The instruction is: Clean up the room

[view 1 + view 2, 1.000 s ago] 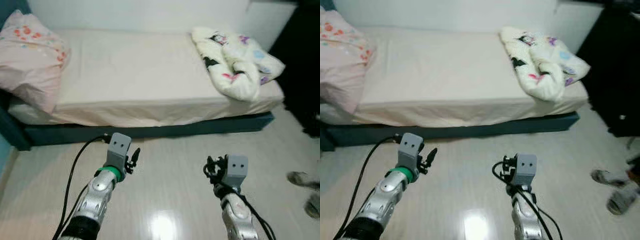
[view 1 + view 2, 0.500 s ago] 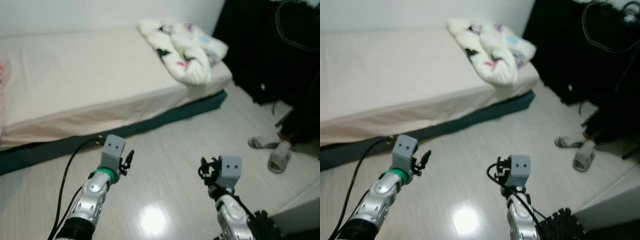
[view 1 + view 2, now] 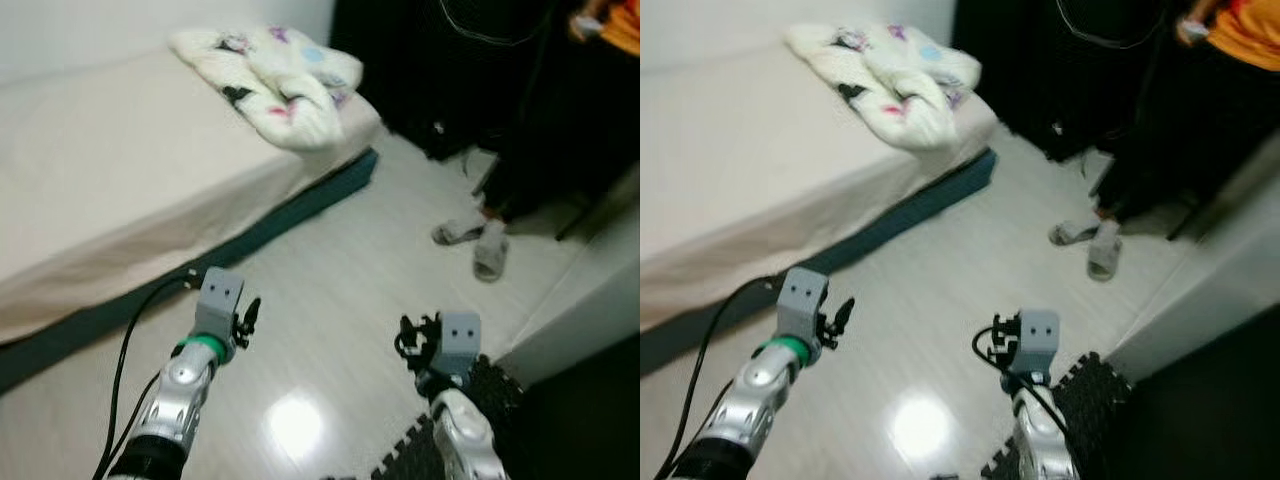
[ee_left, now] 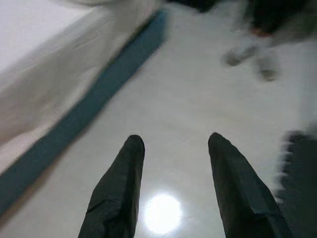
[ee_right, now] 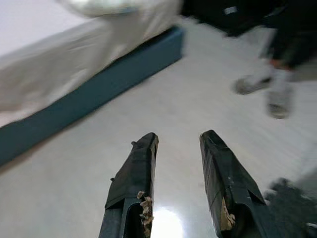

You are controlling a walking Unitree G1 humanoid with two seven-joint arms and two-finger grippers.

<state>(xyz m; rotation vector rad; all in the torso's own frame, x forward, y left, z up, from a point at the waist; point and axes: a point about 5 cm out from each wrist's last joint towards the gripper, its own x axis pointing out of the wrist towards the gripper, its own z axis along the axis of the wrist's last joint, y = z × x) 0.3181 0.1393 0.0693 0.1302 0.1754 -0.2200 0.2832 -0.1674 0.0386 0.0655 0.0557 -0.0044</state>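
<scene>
The bed (image 3: 120, 190) served as the landmark: a low mattress under a pale sheet on a dark teal base. A crumpled white quilt (image 3: 270, 85) with small coloured cartoon prints lay bunched at the bed's far end, resting on the sheet near the corner. It sat well apart from both pincers, beyond them and up on the mattress, while they hung over the pale glossy floor (image 3: 330, 300) in front of the bed.

The left gripper (image 4: 173, 148) hovered just off the bed's teal base, its two black fingers spread wide with nothing between them. The right gripper (image 5: 178, 144) hung farther out from the bed, its fingers parted by a narrower gap and likewise empty, with bits of pale fluff stuck to their inner faces.

Past the bed's far corner a person in dark trousers stood in grey slippers (image 3: 478, 240). A black foam mat (image 3: 1090, 400) lay by the right arm, away from the bed.
</scene>
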